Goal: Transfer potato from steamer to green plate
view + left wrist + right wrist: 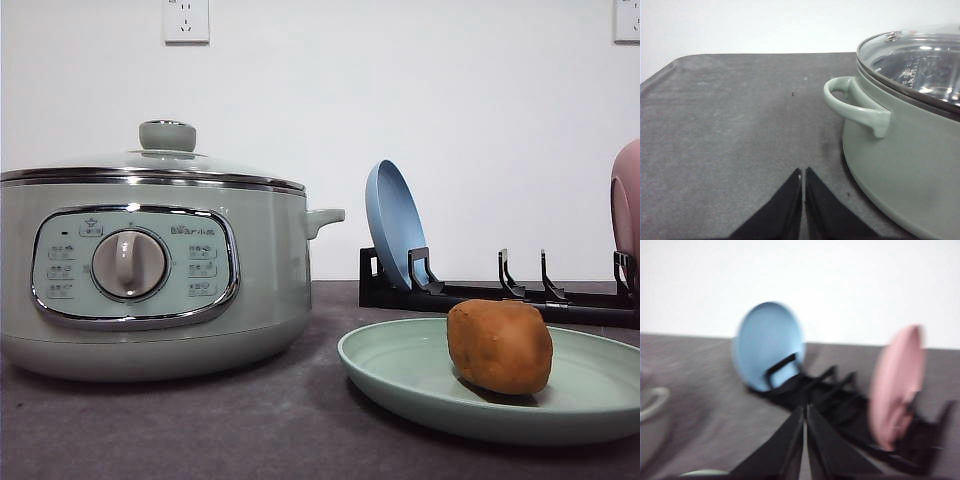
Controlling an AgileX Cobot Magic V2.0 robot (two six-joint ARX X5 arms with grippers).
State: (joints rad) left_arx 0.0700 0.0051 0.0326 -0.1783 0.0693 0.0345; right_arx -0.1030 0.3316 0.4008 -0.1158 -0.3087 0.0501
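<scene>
An orange-brown potato (499,346) lies on the pale green plate (400,372) at the front right of the table. The sage-green steamer (150,275) stands at the left with its glass lid (165,160) on. In the left wrist view my left gripper (803,173) is shut and empty, low over the grey mat beside the steamer (910,170) and its side handle (855,102). My right gripper (805,410) is also shut and empty, pointing toward the dish rack; that view is blurred.
A black dish rack (500,290) stands behind the green plate, holding a blue plate (395,225) upright at its left end and a pink plate (627,205) at its right end. In the right wrist view the blue plate (770,345) and pink plate (897,385) show too.
</scene>
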